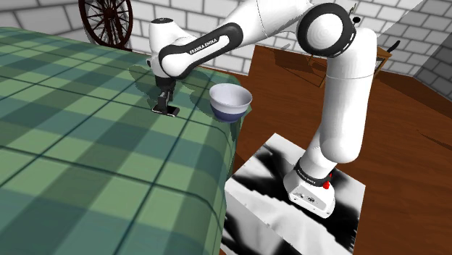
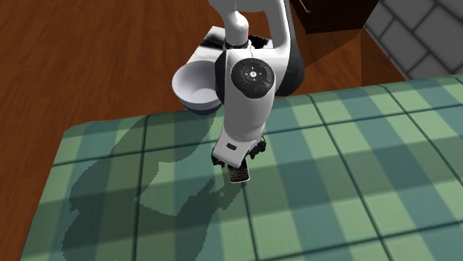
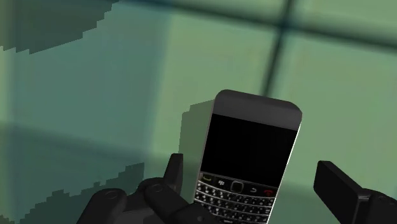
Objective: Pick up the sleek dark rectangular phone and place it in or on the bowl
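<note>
Low over the green checked tablecloth, the black gripper has its fingers spread wide, straddling the dark keypad phone, which lies flat on the cloth. One finger stands clearly apart from it. In the shoulder view, the white bowl sits near the phone at three o'clock, by the table's edge.

**Q:** Where does the arm stand?
**A:** The white arm enters from the upper edge. Its black gripper is just above the dark phone, over the green checked cloth.

**Q:** And the bowl?
**A:** The white bowl sits at the cloth's far edge, beside the arm, with wooden floor beyond.
</note>
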Motion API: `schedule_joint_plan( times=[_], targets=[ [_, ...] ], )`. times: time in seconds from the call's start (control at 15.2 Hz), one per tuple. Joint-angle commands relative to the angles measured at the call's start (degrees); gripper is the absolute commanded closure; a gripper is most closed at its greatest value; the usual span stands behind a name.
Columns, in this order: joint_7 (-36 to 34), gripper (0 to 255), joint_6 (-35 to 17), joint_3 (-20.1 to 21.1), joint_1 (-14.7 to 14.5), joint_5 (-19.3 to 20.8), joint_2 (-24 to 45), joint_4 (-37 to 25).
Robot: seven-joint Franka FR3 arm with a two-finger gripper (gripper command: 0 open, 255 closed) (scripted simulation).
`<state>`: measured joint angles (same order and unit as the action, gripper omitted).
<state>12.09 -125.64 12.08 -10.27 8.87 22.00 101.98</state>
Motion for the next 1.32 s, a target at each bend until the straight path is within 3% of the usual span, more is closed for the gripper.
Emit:
schedule_joint_plan(
  times=[0.0,0.59,0.66,1.25],
  targets=[
    [-0.09,0,-1.24,-0.14,-0.01,0.26,0.84,0.38],
    [-0.22,0,-2.17,-0.25,-0.05,0.48,1.49,0.68],
    [-0.22,255,-2.17,-0.25,-0.05,0.48,1.49,0.68],
    [-0.22,255,-2.18,-0.25,-0.05,0.48,1.5,0.68]
  ],
)
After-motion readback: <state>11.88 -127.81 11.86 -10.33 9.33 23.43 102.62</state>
